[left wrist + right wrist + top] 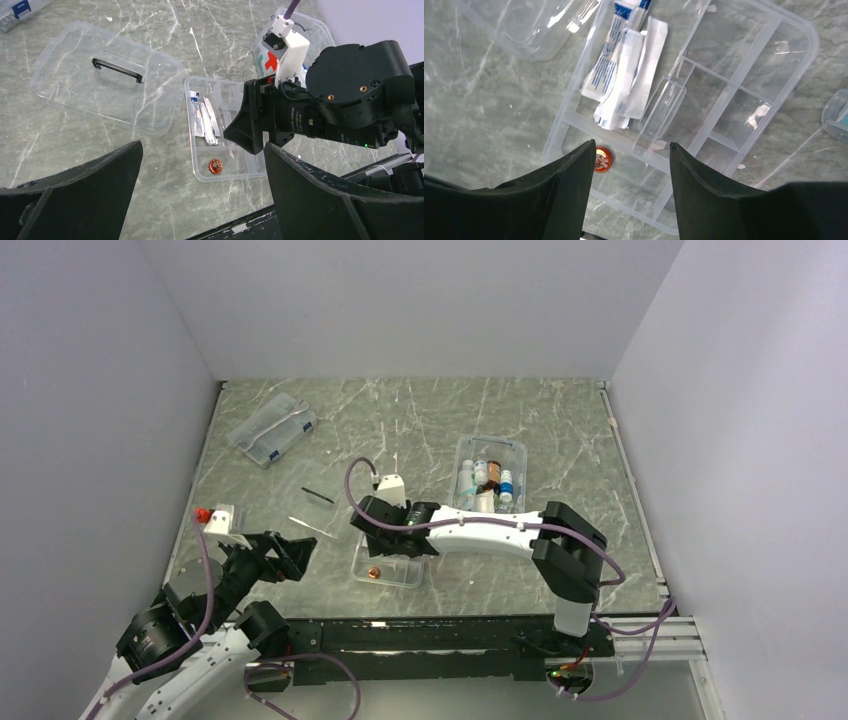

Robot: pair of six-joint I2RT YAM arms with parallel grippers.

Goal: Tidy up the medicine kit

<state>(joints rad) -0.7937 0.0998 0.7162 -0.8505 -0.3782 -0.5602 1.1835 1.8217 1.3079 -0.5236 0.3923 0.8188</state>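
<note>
The grey marbled table [560,420] fills the middle of the top view. On it, right of centre, stands the medicine kit [490,442], a clear tub with no lid on. Small bottles [492,476] stand upright inside it. In my left wrist view the tub sits at the upper right, half hidden behind my right arm, with its red cross [271,61] showing.

The kit's clear lid [70,95] lies flat on the table in the upper left of that view, with its dark handle [118,70] facing up. One corner lies just beside the divided tray [744,75].

That tray is a shallow clear one with several compartments. It lies below centre in the top view, near the table's front edge.

A flatter clear case with blue labels [272,428] lies well apart from all this, in the upper left of the top view.

My right gripper [630,145] hangs over the tray. Its fingers are partly apart and nothing is between them. My left gripper [202,149] is at the lower left of the top view, well above bare table. Its fingers are spread as wide as they go and hold nothing.

Several white and blue packets [624,75] lie together in the tray's long compartment, at the upper left of the right wrist view.

A small round red thing [602,160] lies in a corner compartment, just beside the tip of one right finger. I cannot tell what it is.
</note>
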